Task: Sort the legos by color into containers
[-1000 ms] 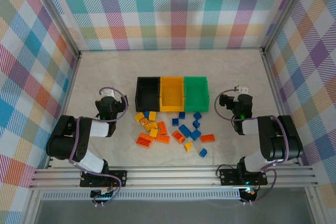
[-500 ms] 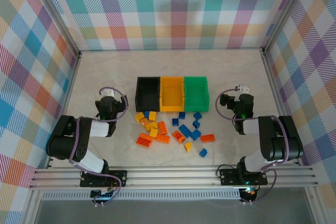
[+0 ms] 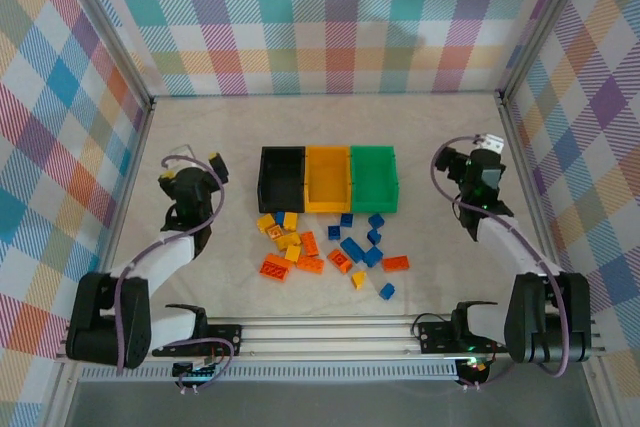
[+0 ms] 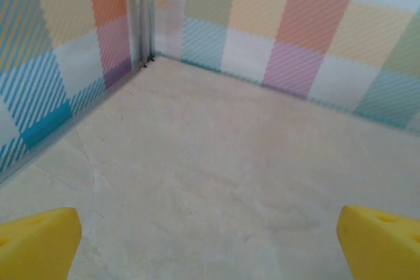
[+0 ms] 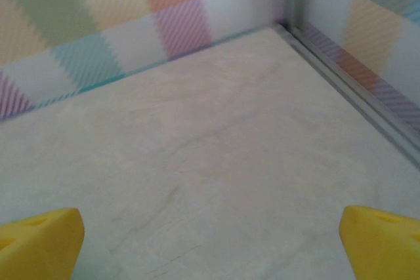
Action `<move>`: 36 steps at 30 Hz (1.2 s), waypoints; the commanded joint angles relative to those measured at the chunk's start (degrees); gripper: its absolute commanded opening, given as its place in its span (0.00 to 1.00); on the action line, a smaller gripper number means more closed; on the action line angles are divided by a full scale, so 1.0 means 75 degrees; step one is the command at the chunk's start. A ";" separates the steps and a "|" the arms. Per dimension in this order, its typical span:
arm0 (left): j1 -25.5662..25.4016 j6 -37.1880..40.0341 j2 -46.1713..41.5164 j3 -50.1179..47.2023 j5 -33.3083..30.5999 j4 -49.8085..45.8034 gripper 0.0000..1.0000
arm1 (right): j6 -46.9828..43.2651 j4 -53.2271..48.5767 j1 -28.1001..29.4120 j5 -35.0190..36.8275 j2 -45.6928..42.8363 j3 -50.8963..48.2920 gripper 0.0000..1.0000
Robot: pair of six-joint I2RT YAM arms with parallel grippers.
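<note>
Three containers stand touching in a row at the middle of the pale marbled table: a black bin on the left, an orange-yellow bin in the centre and a green bin on the right. The legos lie loose on the table just in front of this row, none of them in a bin. Yellow bricks such as one near the black bin's front wall gather on the left of the scatter. Orange ones, including a wide piece, sit along its near side. Blue ones sit mostly on the right, and a single blue brick lies nearest the arm bases. The left gripper hangs over bare table to the left of the black bin, apart from it and from the bricks. In its wrist view, the left gripper shows its yellow fingertips spread to the frame's bottom corners, wide open, with nothing between them but table running to the plaid walls. The right gripper sits to the right of the green bin, close to the right wall. From its own camera the right gripper likewise has its yellow fingertips far apart and holds nothing.
</note>
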 commanded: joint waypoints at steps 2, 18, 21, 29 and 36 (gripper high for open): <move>0.0130 -0.2603 -0.0394 0.1109 -0.0909 -0.1756 1.00 | 0.3862 -0.3187 -0.0345 0.0601 -0.0350 0.0818 1.00; -0.0364 -0.4672 -0.1290 0.2226 0.2770 -0.5323 0.98 | 0.1804 -0.4806 0.1705 -0.3501 -0.1368 0.0039 1.00; -0.1154 -0.4458 -0.1205 0.2271 0.3183 -0.5908 0.95 | 0.1802 -0.5013 0.2372 -0.4259 -0.1354 -0.0167 0.94; -0.2713 -0.4189 -0.1137 0.1765 0.3295 -0.6506 0.98 | 0.1946 -0.4811 0.3620 -0.3793 -0.0571 -0.0124 0.80; -0.2769 -0.3982 -0.1302 0.1640 0.3418 -0.6653 0.98 | 0.1188 -0.4732 0.4223 -0.3538 0.1198 0.0707 0.67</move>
